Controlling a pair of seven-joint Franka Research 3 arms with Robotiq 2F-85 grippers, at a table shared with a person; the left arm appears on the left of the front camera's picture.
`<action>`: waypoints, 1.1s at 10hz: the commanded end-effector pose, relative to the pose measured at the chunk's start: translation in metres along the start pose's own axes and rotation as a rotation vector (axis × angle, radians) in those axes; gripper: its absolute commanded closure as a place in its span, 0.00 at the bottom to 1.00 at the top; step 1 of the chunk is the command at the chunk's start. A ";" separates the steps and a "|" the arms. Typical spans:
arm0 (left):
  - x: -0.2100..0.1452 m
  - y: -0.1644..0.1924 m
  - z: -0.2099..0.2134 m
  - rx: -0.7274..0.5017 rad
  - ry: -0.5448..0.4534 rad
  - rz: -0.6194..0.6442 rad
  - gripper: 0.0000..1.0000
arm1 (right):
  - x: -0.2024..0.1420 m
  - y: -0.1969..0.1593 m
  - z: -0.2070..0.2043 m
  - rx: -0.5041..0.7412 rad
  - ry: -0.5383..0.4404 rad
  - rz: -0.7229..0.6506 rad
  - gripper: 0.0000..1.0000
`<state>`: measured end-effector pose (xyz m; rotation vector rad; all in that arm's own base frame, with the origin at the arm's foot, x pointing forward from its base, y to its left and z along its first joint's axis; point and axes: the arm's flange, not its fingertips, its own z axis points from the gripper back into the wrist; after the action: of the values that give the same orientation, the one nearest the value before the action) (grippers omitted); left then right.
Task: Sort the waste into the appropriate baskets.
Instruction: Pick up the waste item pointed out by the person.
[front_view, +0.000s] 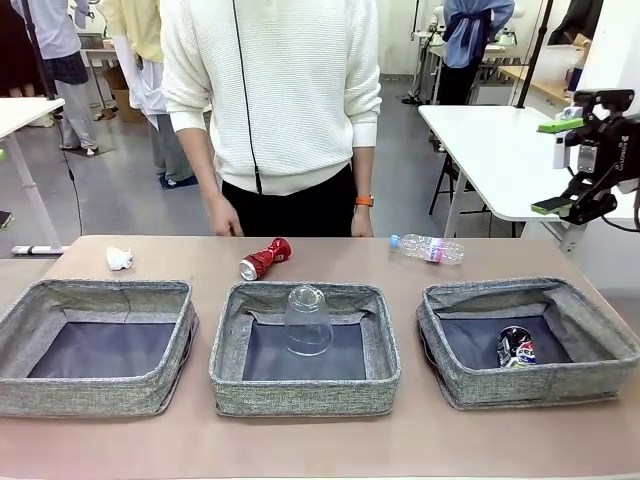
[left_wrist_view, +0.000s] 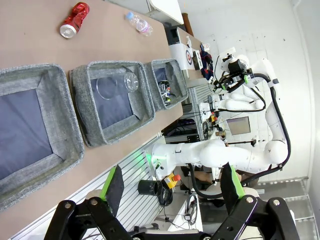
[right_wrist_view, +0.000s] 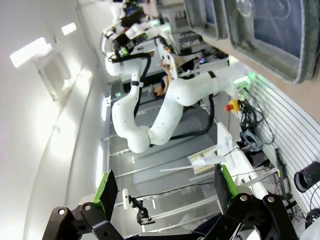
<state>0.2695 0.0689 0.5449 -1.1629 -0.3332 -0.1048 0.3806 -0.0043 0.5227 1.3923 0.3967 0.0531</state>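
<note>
Three grey baskets stand in a row: the left one (front_view: 90, 395) bare, the middle one (front_view: 300, 395) with a clear plastic cup (front_view: 308, 320) upside down in it, the right one (front_view: 530, 385) with a dark crushed can (front_view: 516, 348). Beyond them on the table lie a paper wad (front_view: 119, 258), a red soda can (front_view: 265, 258) and a clear bottle (front_view: 428, 248). My right gripper (front_view: 565, 165) hangs open, high at the right, holding nothing. My left gripper (left_wrist_view: 172, 185) is open and high above the table's near side, looking at the baskets (left_wrist_view: 82, 105) and the red can (left_wrist_view: 75, 20).
A person in a white sweater (front_view: 270, 90) stands at the far edge, hands hanging by the table behind the red can. A white table (front_view: 490, 150) stands behind at the right. Bare tabletop runs in front of the baskets.
</note>
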 end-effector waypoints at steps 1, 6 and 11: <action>-0.001 0.000 0.001 -0.009 0.006 -0.009 0.00 | 0.002 0.005 -0.001 0.012 -0.018 -0.012 0.00; -0.001 0.000 0.001 -0.009 0.006 -0.009 0.00 | 0.002 0.005 -0.001 0.012 -0.018 -0.012 0.00; -0.001 0.000 0.001 -0.009 0.006 -0.009 0.00 | 0.002 0.005 -0.001 0.012 -0.018 -0.012 0.00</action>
<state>0.2695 0.0689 0.5449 -1.1629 -0.3332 -0.1048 0.3806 -0.0044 0.5227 1.3923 0.3965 0.0528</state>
